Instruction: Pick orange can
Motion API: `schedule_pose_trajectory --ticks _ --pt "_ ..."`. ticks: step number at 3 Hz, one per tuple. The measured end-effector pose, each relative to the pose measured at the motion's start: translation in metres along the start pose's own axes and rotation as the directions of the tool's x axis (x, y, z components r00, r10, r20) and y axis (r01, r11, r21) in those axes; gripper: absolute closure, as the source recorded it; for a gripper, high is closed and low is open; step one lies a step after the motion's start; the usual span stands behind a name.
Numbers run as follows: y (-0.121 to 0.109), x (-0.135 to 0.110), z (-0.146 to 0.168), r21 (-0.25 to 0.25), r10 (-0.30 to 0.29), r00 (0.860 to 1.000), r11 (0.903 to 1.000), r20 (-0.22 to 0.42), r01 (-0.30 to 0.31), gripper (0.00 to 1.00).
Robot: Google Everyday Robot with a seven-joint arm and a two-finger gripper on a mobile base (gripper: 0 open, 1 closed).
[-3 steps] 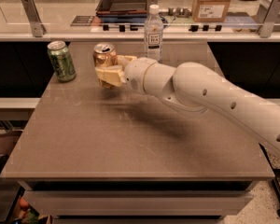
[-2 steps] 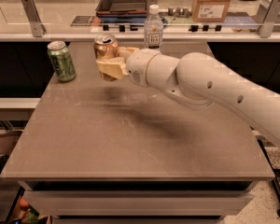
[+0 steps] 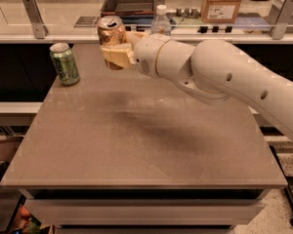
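The orange can (image 3: 111, 32) is orange-gold with a silver top. It is held upright in the air, clear of the grey table (image 3: 141, 145), at the back left. My gripper (image 3: 116, 53) reaches in from the right on a thick white arm. Its tan fingers (image 3: 118, 57) are shut around the lower half of the can, and the can's top, upper part and bottom end show.
A green can (image 3: 65, 64) stands on the table to the left of the held can. A clear bottle with a white cap (image 3: 160, 20) stands behind the arm. A counter behind holds a dark tray (image 3: 130, 1) and a cardboard box (image 3: 223, 2).
The gripper has lifted the orange can off the table, and the can now hangs higher above the surface. The green can and the bottle have not moved.
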State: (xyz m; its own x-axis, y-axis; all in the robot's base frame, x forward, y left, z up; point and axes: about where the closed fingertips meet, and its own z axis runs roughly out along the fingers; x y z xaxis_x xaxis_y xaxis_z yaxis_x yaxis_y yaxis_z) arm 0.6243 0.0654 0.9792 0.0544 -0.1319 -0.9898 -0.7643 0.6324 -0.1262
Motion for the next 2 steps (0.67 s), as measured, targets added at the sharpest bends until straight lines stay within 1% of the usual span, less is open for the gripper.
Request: schedule_pose_trajectory --ticks 1,2 --pt "0.0005 -0.0198 -0.0032 0.006 -0.036 0.999 0.9993 0.012 0.036 1.0" --pt "0.0006 -0.0199 -0.0031 0.006 -0.036 0.999 0.9993 0.012 0.036 1.0"
